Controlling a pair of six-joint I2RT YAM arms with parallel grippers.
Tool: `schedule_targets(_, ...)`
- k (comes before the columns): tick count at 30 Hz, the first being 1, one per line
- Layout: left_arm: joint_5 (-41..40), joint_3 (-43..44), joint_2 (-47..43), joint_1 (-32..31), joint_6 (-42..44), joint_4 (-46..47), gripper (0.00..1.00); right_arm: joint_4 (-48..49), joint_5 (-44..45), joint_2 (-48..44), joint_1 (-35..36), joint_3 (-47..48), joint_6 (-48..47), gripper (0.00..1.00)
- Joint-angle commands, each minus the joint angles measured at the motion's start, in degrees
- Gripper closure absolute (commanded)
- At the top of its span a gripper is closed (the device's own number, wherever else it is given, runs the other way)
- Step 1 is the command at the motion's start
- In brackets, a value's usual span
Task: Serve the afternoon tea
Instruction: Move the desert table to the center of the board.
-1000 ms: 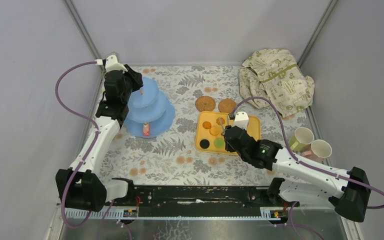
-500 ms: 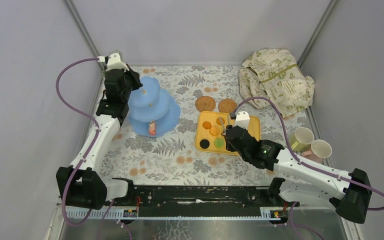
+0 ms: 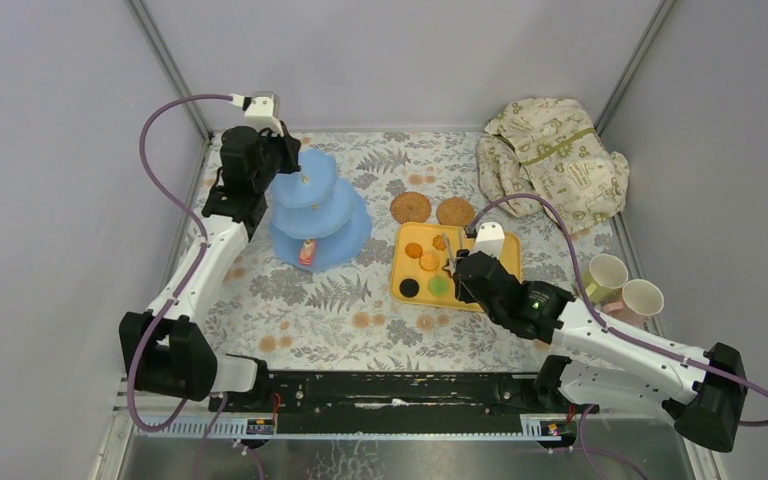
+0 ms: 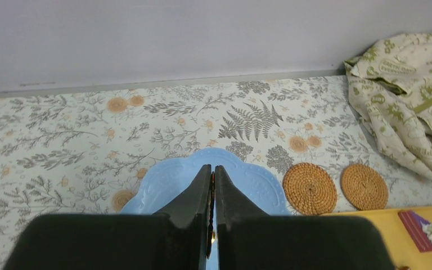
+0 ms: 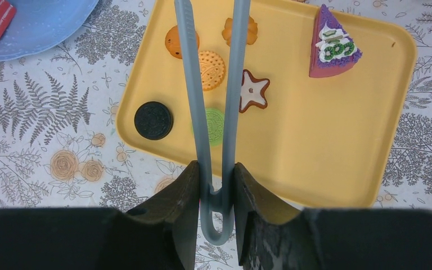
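The light-blue three-tier stand [image 3: 322, 222] stands at the back left with a red pastry [image 3: 307, 252] on its bottom tier. My left gripper [image 3: 288, 163] sits over its top, shut on the thin upright handle, seen edge-on between the jaws in the left wrist view [image 4: 213, 171]. My right gripper [image 5: 216, 169] is shut on grey tongs [image 5: 191, 73] that reach over the yellow tray [image 5: 326, 146]. On the tray lie a black cookie [image 5: 153, 120], a green macaron [image 5: 214, 126], a star biscuit [image 5: 253, 91] and a purple cake slice [image 5: 333, 45]. Two woven coasters [image 3: 411, 207] [image 3: 454, 211] lie behind the tray. Two pale cups [image 3: 605, 275] [image 3: 642, 298] stand at the right edge.
A cream cloth with green print [image 3: 552, 160] is bunched in the back right corner. Grey walls close in the floral table mat [image 3: 340, 300] on three sides. The right arm's purple cable arcs over the tray's far end.
My left gripper has closed on the stand's handle and moved to the right and back, and the stand has shifted right with it. The right arm has barely moved.
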Motion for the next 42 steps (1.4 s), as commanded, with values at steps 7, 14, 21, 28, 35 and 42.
schedule_targets(7, 9.9, 4.0, 1.3, -1.6, 9.7, 5.2, 0.90, -2.6, 0.3, -0.9, -1.6, 1.2, -1.7, 0.80)
schedule_targets(14, 15.4, 2.0, -0.2, -1.7, 12.3, 7.6, 0.90, -6.0, 0.0, 0.2, -3.3, 3.0, -2.8, 0.80)
schedule_targets(21, 19.4, -2.9, -4.1, -1.8, 12.3, 12.3, 0.94, -10.3, -1.3, 1.8, -4.6, 5.1, -2.6, 0.80)
schedule_targets(28, 21.4, -4.5, -4.4, -2.1, 11.0, 13.8, 0.95, -13.7, -2.3, 2.4, -5.9, 4.1, -0.4, 0.81)
schedule_targets(35, 23.0, -3.6, -4.8, -2.6, 11.8, 12.1, 0.95, -14.8, -4.2, 2.3, -8.6, 1.6, 0.3, 0.81)
schedule_targets(42, 21.5, -3.5, -4.2, -3.1, 11.3, 11.3, 0.84, -13.2, -7.5, 3.8, -12.1, 0.0, 0.7, 0.83)
